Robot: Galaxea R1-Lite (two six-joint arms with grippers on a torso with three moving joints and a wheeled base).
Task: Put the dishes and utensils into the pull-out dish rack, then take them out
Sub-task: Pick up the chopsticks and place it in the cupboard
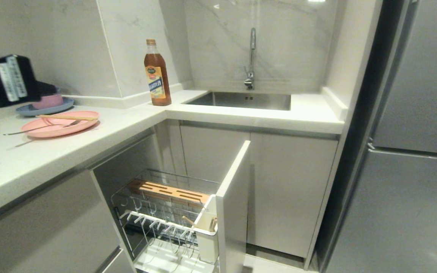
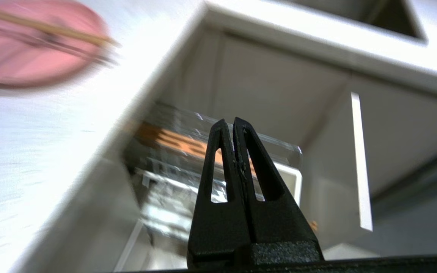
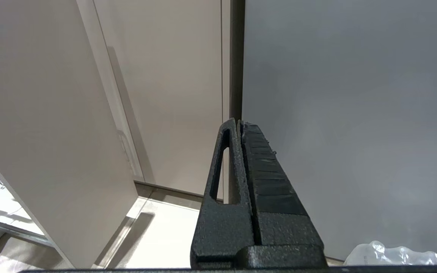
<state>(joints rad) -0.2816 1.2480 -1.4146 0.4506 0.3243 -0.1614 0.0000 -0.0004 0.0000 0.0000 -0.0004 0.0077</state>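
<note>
Fingers [image 2: 226,140] of the left gripper [image 2: 233,123] pressed together, empty, left of the pulled-out dish rack [image 2: 188,167], pink plate [image 2: 32,57] well aside.

- Rack [image 1: 165,212] pulled out, open from above; counter [image 1: 89,148] overhangs its left side.
- White front panel [image 1: 233,204] walls the rack's right side.
- Wood strip [image 1: 169,191] lies across the rack's back; white cup [image 1: 207,231] fills the corner by the panel, something thin and wooden standing in it.
- Wire prongs stand across the rack's middle; narrow gaps between them.
- Pink plate [image 1: 61,123] on the counter, with chopsticks [image 1: 66,118] and a dark utensil [image 1: 40,129] across it.
- Blue plate [image 1: 46,108] just behind the pink plate; left arm [image 1: 2,81] hangs over that end.
- Bottle [image 1: 157,74] stands at the counter corner by the sink [image 1: 241,100].
- Bare counter between pink plate and bottle.
- Fridge [image 1: 412,151] closes off the right.
</note>
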